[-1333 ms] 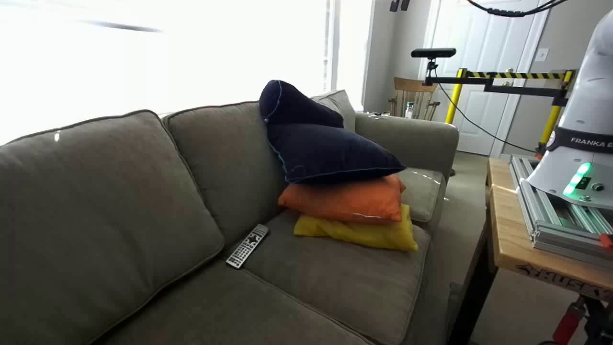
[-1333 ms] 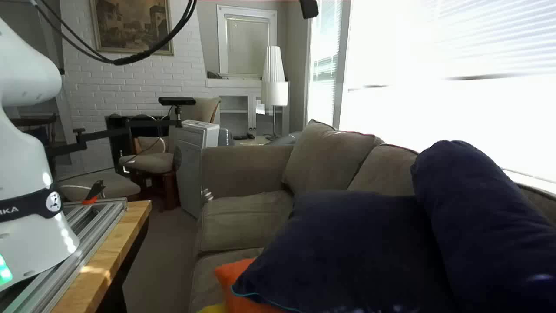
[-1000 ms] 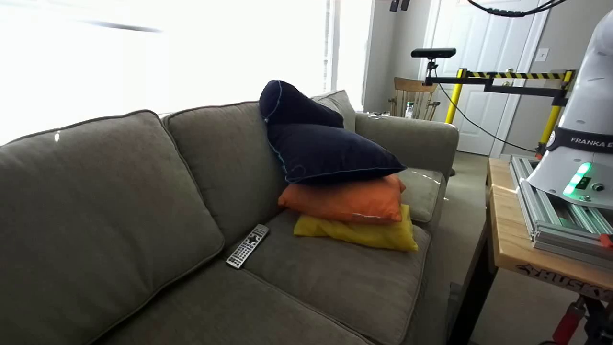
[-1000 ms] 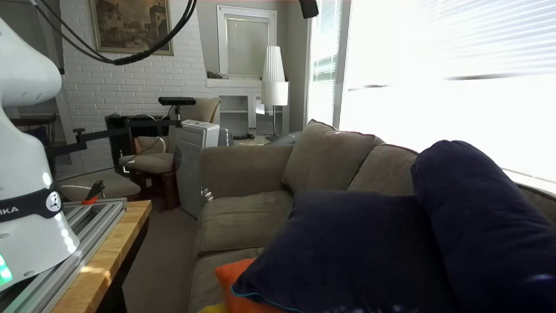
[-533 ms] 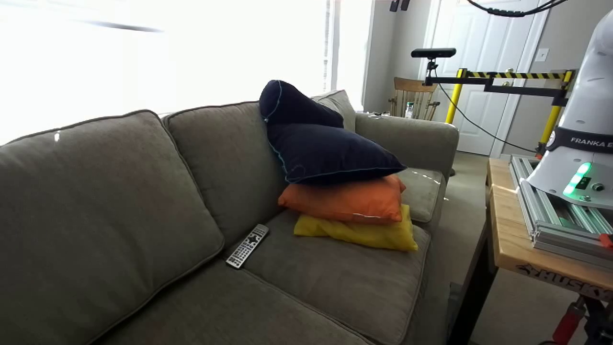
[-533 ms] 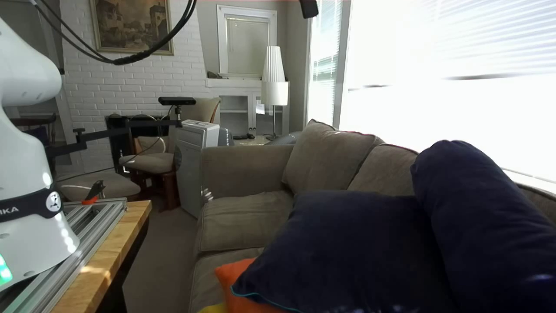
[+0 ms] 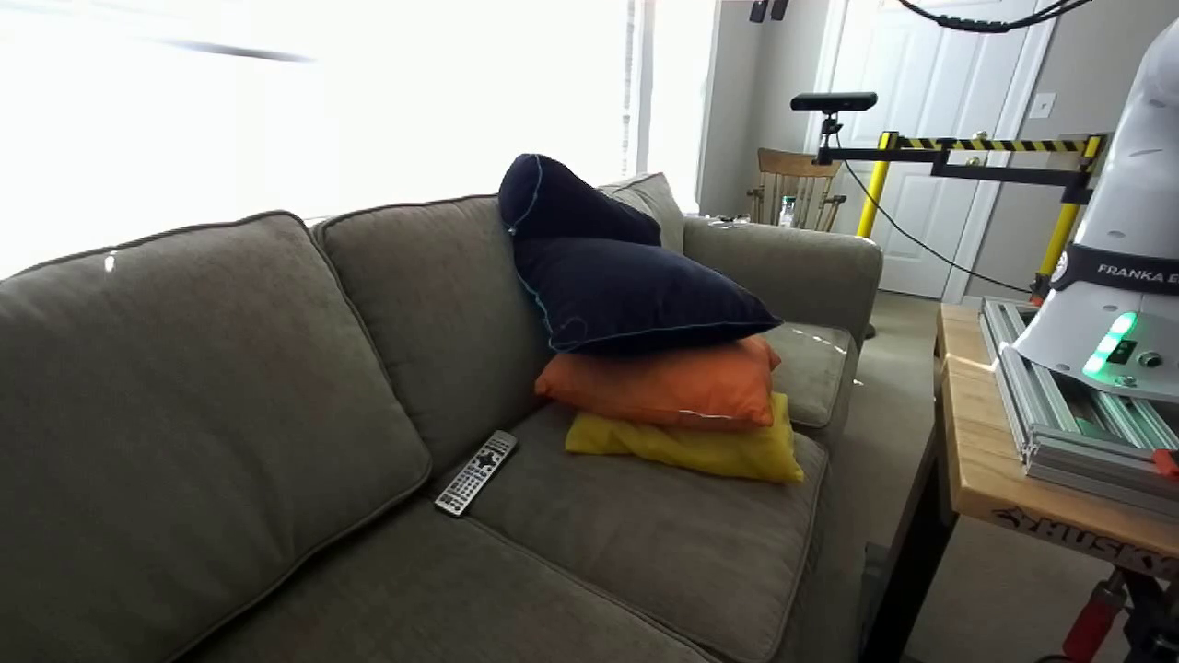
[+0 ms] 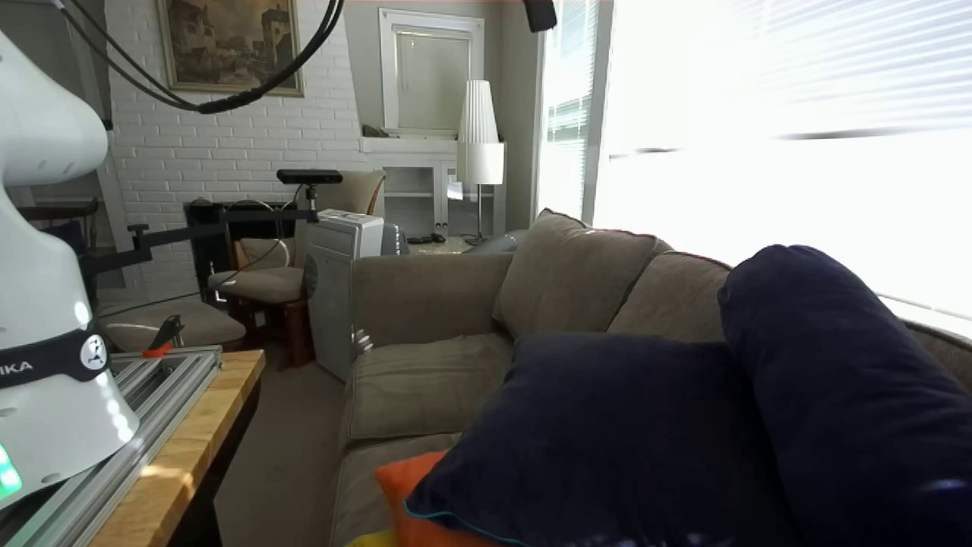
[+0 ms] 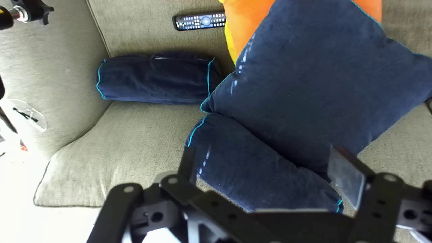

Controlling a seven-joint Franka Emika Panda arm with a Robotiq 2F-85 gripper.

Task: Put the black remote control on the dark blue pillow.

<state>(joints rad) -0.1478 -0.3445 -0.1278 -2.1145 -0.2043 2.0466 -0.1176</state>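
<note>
The black remote control, dark with pale buttons, lies on the sofa seat in the wrist view, its right end at the edge of the orange and yellow pillows. It is not visible in either exterior view. The large dark blue pillow lies on top of the orange pillow; it shows in both exterior views. My gripper is open and empty, its fingers wide apart, above the dark blue bolster beside the pillow. The gripper is mostly out of both exterior views.
The orange pillow and yellow pillow are stacked beneath. A second dark blue bolster lies near the sofa arm. A silver remote lies on the seat. The wooden table carries the robot base.
</note>
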